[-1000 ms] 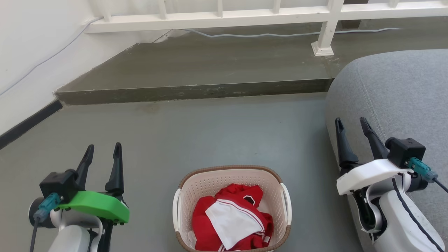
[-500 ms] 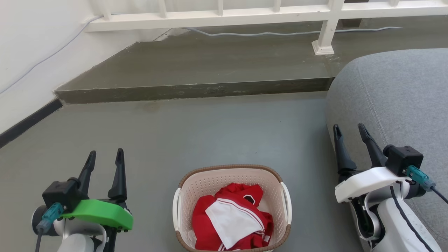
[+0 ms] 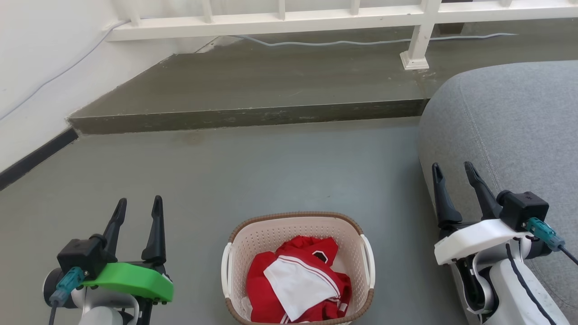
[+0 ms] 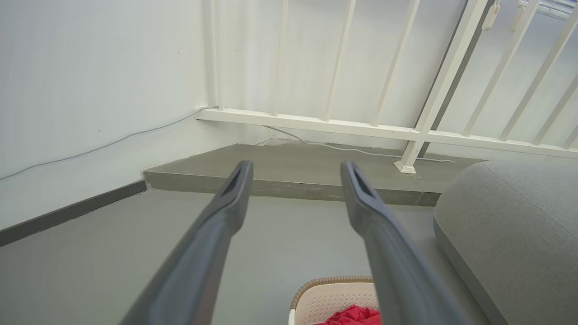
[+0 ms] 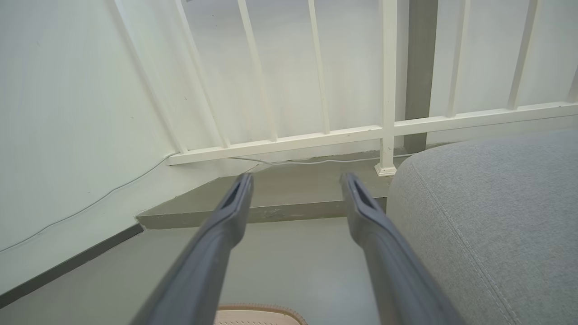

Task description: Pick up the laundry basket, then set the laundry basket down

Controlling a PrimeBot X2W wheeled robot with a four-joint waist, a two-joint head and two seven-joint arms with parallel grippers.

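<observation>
Head view, looking down at a grey floor (image 3: 271, 171). At seven o'clock the left claw (image 3: 140, 201) rises from a green wrist cover (image 3: 131, 280). Its two long dark fingers stand a little apart, point toward twelve o'clock and hold nothing. At four o'clock the right claw (image 3: 452, 166) rises from a white wrist cover (image 3: 474, 234). Its fingers are parted about as far, lean slightly toward eleven o'clock and are also empty.

Between the two claws, at six o'clock and apart from both, the laundry basket (image 3: 271, 239) sits on the floor. It is cream with perforated walls, a brown woven-look rim, and a white handle at its nine and three o'clock sides. A heap of red and white clothing (image 3: 300, 284) lies inside.

Beyond the right claw, at three o'clock, is a large grey cushion (image 3: 510, 117). At twelve o'clock a raised concrete step (image 3: 271, 85) carries a white railing (image 3: 289, 18), with a pale cable (image 3: 361, 43) running along its base. A white wall (image 3: 36, 58) stands at ten o'clock.

Left wrist view: the left claw (image 4: 295, 167) is spread and empty, with a corner of the laundry basket (image 4: 334, 298) at six o'clock.

Right wrist view: the right claw (image 5: 295, 178) is spread and empty, with a sliver of the laundry basket (image 5: 257, 311) rim at six o'clock.
</observation>
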